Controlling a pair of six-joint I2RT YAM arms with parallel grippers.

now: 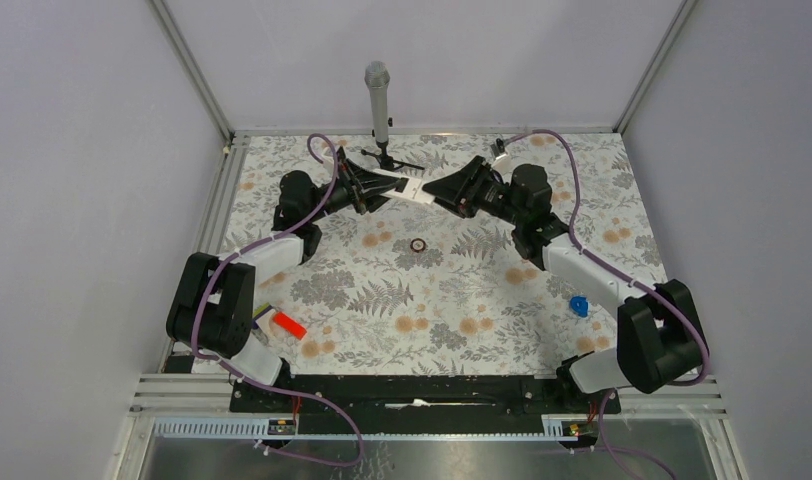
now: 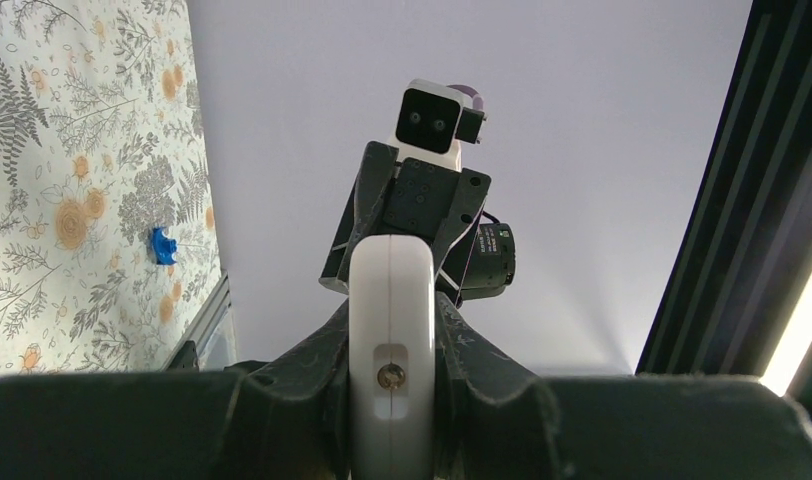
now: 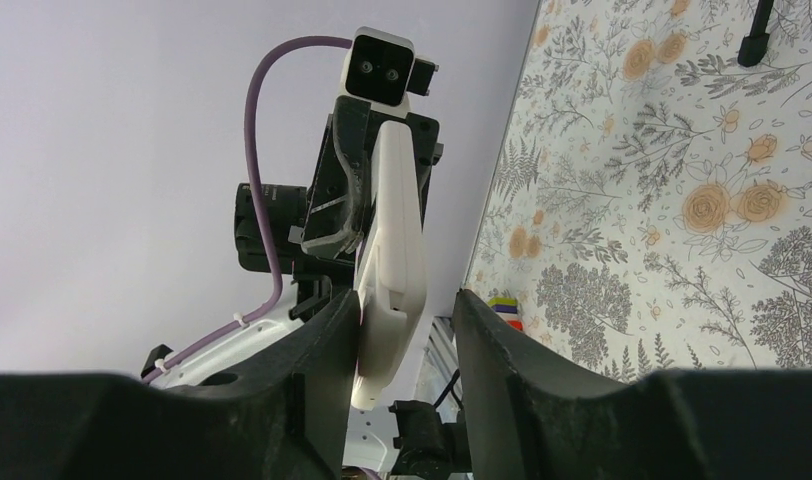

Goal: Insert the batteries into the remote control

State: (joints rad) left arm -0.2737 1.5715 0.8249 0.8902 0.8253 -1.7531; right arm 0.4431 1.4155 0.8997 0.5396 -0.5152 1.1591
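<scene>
Two-handed regrasp of the remote control [image 1: 407,187], I guess: left gripper [image 1: 374,186] pinching it, right gripper [image 1: 437,190] spread, needs clamping next.

White remote control [image 3: 394,250] edge-on, up off the floral worktop [image 3: 662,200], its far end pinched in the left gripper [image 3: 377,190]. Near end sits between the right gripper [image 3: 407,300] fingers [image 3: 312,380], close against the view's left one, with a clear gap to the other. Purple cable [image 3: 265,200] loops behind.
</scene>
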